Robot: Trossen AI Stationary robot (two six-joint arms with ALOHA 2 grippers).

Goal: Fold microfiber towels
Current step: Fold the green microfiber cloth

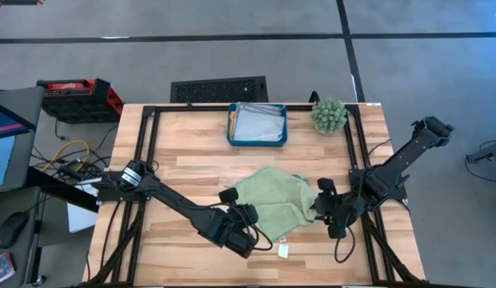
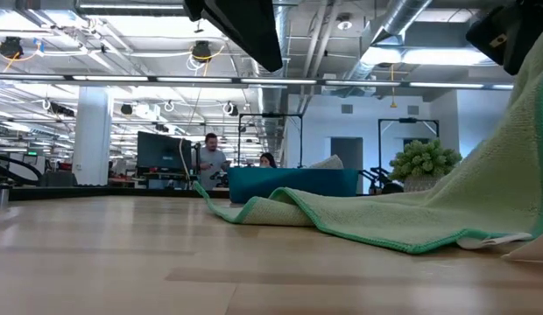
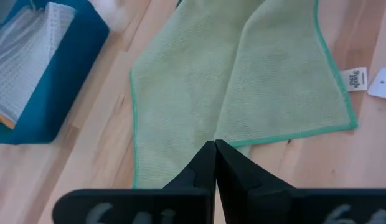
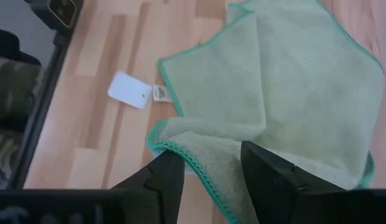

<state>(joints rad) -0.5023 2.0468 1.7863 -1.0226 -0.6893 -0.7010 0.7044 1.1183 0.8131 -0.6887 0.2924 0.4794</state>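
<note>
The light green towel (image 1: 274,200) lies rumpled mid-counter (image 1: 192,160), its near edge between the two arms. The right end effector (image 4: 208,171) pinches a raised fold of its hem; the left end effector (image 3: 215,155), pressed together, sits at its other corner. Behind, a teal tray (image 1: 257,141) holds more cloths, and people stand in the room beyond.

1. Left arm reaches in from the table's left edge, stretched diagonally toward front-centre, wrist low over the tabletop.
2. Left gripper (image 1: 246,214) has its fingers (image 3: 205,165) pressed together, tips touching, no gap btwn them.
3. Right arm comes from the table's right edge, elbow bent, forearm angled down toward centre.
4. Right gripper (image 1: 322,210) has its fingers (image 4: 268,168) spread apart w/ cloth edge btwn them.
</note>
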